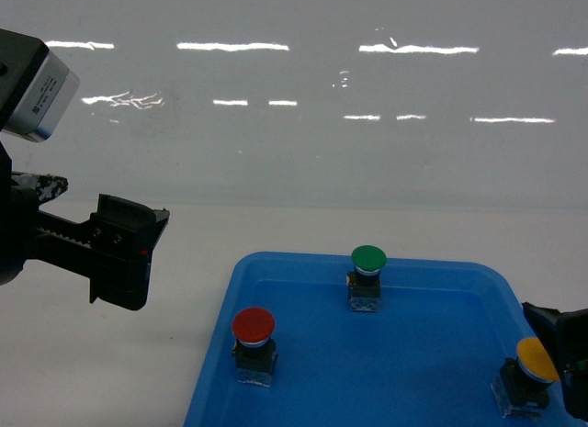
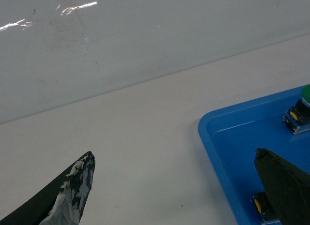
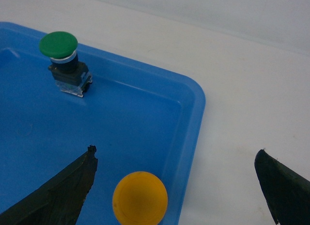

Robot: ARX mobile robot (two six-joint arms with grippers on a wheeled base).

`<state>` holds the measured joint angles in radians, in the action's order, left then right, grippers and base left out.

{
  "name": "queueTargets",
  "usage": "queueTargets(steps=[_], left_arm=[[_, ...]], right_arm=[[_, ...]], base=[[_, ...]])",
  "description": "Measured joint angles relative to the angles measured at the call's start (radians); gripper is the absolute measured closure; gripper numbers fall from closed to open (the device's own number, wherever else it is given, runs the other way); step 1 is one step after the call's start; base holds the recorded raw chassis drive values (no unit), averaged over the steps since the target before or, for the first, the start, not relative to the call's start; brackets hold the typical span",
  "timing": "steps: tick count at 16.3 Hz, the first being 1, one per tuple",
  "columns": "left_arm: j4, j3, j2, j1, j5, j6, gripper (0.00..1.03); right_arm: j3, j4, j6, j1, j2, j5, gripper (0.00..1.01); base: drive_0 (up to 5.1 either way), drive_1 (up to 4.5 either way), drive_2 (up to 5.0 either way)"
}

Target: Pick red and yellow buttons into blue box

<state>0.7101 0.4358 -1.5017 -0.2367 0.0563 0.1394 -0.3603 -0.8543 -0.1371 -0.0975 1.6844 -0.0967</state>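
The right gripper (image 3: pixel 174 186), jaws spread wide, hovers over the yellow-capped mushroom push button (image 3: pixel 140 198) at the shallow blue plastic tray's (image 3: pixel 193 113) near right, likely needing to descend and close

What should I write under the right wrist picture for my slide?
Open right tool hovering over the yellow button in the blue tray, green button behind.

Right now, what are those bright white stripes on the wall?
In the head view, they are ceiling lights glaring off the shiny wall. The left wrist view catches two fainter streaks. The right wrist view shows no glare; the yellow button looks soft and blurry up close.
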Motion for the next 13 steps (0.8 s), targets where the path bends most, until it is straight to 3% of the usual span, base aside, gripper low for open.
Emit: queueTargets(steps=[2,6,8,11,13], left_arm=[[0.0,0.0,0.0,0.0,0.0,0.0,0.05],[0.0,0.0,0.0,0.0,0.0,0.0,0.05],[0.0,0.0,0.0,0.0,0.0,0.0,0.05],[0.0,0.0,0.0,0.0,0.0,0.0,0.05],[0.0,0.0,0.0,0.0,0.0,0.0,0.05]], right_arm=[[-0.058,0.005,-0.024,-0.001,0.068,-0.059,0.03],[-0.141,0.08,-0.087,-0.048,0.179,-0.097,0.03],[-0.166,0.11,-0.115,-0.065,0.222,-0.102,0.03],[-0.167,0.087,-0.157,-0.058,0.294,-0.069,0.03],[-0.163,0.008,-0.196,-0.055,0.398,-0.061,0.03]], base=[[0.0,0.0,0.0],[0.0,0.0,0.0],[0.0,0.0,0.0],[0.0,0.0,0.0],[0.0,0.0,0.0]])
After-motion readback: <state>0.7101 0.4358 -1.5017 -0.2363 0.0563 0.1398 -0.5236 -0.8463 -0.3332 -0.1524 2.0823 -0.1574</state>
